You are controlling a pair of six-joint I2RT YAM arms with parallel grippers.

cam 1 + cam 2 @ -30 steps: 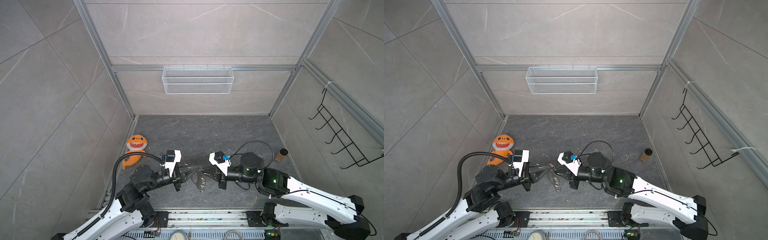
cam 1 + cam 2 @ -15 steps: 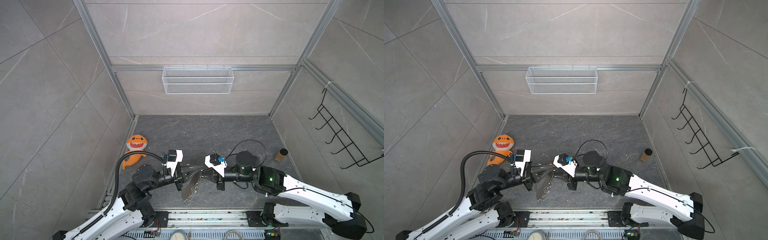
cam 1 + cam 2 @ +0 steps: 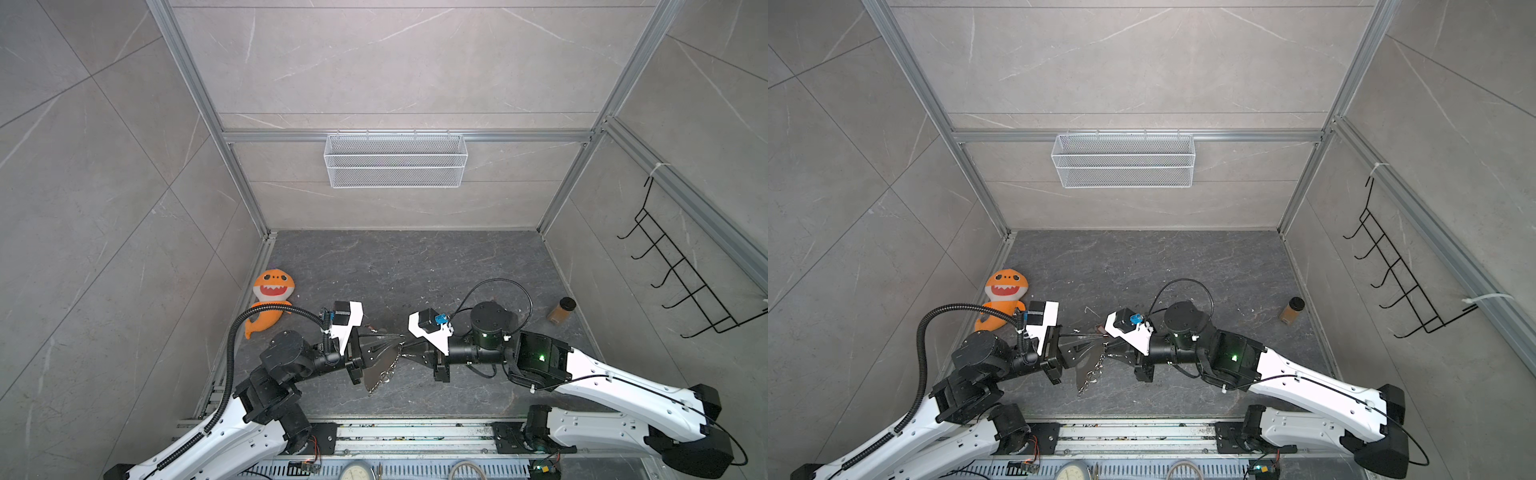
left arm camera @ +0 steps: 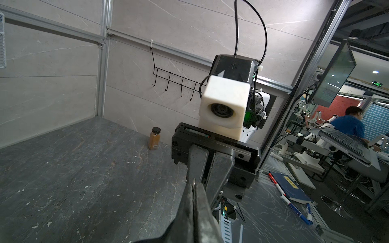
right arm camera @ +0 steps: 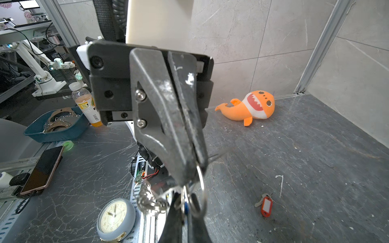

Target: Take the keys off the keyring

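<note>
On the worktop (image 5: 315,157) | red-tagged key (image 5: 266,205) lies free (one off) | left fingers (image 5: 174,130) clamp keyring (image 3: 376,372) | right fingers (image 4: 199,164) together | blue-tagged key (image 5: 185,207) seemingly left

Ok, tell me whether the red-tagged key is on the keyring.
No, the red-tagged key lies loose on the floor, apart from the keyring.

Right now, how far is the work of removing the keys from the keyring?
Done: the red-tagged key lies loose on the table. In hand: the left gripper is shut on the keyring, lifted in the air; the right gripper is shut where the blue-tagged key shows between its fingers. Left: freeing that key, apparently not yet off.
</note>
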